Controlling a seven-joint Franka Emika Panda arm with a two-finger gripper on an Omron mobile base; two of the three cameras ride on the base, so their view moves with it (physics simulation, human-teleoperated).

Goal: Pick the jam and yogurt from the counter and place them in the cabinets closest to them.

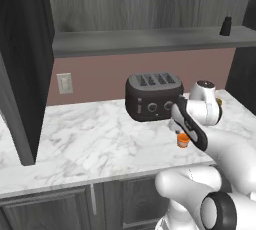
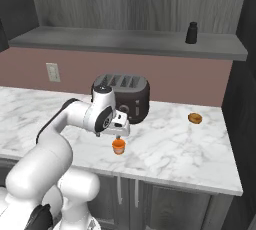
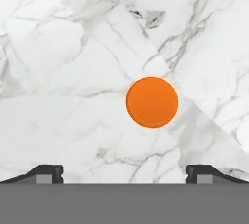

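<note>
- The jam, a small orange tapered cup-shaped jar point(image 1: 183, 140) point(image 2: 118, 147) point(image 3: 152, 102), stands upright on the counter, near its front edge; from above its top reads as a plain orange disc.
- The counter, a white marble-look slab with grey veins point(image 1: 100, 139) point(image 2: 170, 149) point(image 3: 73, 72), lies flat over dark grey cupboards.
- The cabinets, dark grey wood-grain wall units with a flat grey shelf point(image 1: 140, 41) point(image 2: 125, 39), hang above the counter, well apart from the jar.
- Yogurt: cannot be identified.
</note>
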